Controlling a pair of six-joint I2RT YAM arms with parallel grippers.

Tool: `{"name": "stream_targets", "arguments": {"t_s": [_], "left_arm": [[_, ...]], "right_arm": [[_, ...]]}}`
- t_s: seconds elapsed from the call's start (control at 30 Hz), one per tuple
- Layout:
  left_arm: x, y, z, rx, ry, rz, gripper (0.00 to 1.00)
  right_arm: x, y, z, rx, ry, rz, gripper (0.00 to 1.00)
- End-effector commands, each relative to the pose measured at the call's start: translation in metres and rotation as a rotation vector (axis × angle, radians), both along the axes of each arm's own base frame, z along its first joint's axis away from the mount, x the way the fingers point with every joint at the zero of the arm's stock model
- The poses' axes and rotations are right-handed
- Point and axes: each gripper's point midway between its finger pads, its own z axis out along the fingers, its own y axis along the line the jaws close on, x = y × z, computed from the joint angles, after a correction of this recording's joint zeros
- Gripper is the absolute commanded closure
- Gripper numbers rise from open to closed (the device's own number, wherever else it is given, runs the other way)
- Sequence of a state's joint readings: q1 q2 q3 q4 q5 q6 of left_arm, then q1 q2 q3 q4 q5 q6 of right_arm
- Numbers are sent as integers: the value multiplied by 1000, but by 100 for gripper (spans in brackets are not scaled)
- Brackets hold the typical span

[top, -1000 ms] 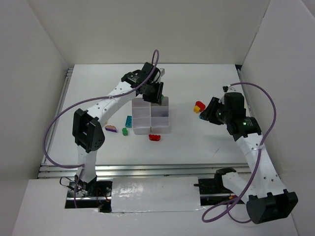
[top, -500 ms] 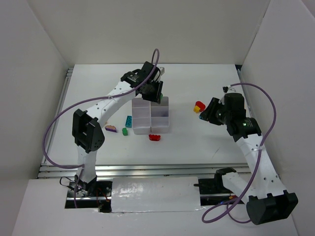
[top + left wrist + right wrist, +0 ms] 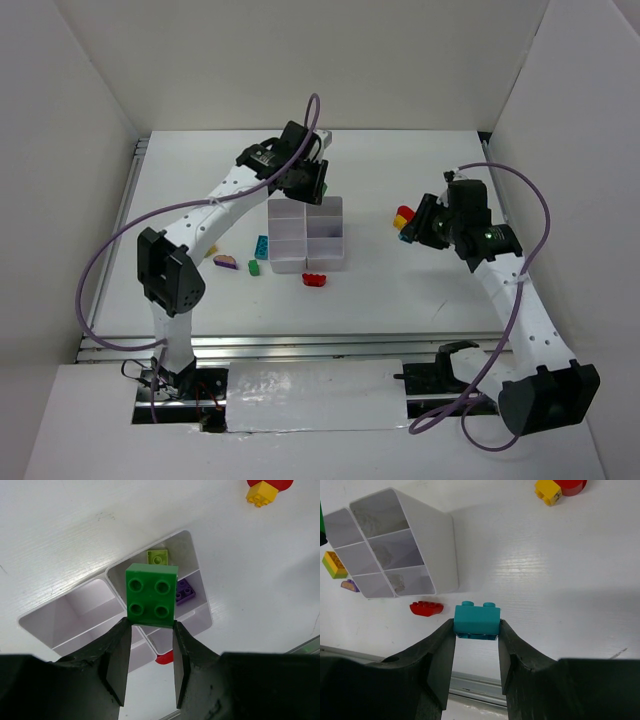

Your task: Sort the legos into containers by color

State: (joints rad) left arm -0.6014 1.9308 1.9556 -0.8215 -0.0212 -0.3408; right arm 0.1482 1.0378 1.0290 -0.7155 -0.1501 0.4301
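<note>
Legos (image 3: 254, 267) lie scattered on the table (image 3: 180, 165) around the containers (image 3: 306, 237), which stand near the table centre. In the top view, a red curved brick (image 3: 315, 279) lies just beside the containers at their 6 o'clock. A small green piece, a multicoloured piece (image 3: 261, 246) and a pink-purple piece (image 3: 226, 261) lie close together at 8 to 9 o'clock of the containers. A red brick (image 3: 405, 212) and a yellow brick (image 3: 399, 222), touching each other, lie apart from the containers at their 3 o'clock. The left gripper (image 3: 308, 185) hangs over the 12 o'clock edge of the containers. Its wrist view shows the jaws closed part-way, pinching a green brick (image 3: 151, 595) by its lower corners, studs facing the camera, above the compartments. In that view a lime brick (image 3: 157, 556) lies in the compartment at 12 o'clock of the held brick, and a purple brick (image 3: 184, 591) lies in the adjoining compartment at 3 o'clock. The right gripper (image 3: 410, 232) sits at 3 o'clock of the containers, just beside the red and yellow pair. Its jaws are closed on a teal brick (image 3: 476, 620), gripped by its two ends with the studs up and held clear of the table.
</note>
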Motion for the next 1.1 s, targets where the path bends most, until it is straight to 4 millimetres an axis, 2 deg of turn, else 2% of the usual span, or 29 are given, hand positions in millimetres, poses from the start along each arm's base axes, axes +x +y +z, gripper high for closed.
{"name": "stream_targets", "arguments": {"t_s": [0.0, 0.27, 0.83, 0.93, 0.97, 1.03, 1.07], "left_arm": [[-1, 1, 27, -20, -82, -25, 100], [-4, 5, 31, -18, -102, -32, 100], [-13, -2, 28, -66, -82, -64, 100], [-23, 0, 26, -72, -67, -89, 100], [-28, 1, 18, -67, -49, -99, 100], [-41, -4, 22, -108, -43, -149, 100], [-50, -4, 12, -106, -17, -174, 100]], "right_arm": [[12, 8, 29, 31, -72, 23, 100], [18, 14, 29, 51, -57, 42, 100], [11, 11, 33, 50, -77, 28, 100], [13, 10, 36, 46, -84, 23, 100], [14, 9, 37, 45, -87, 20, 100], [16, 10, 35, 44, -77, 23, 100], [17, 12, 35, 47, -76, 30, 100]]}}
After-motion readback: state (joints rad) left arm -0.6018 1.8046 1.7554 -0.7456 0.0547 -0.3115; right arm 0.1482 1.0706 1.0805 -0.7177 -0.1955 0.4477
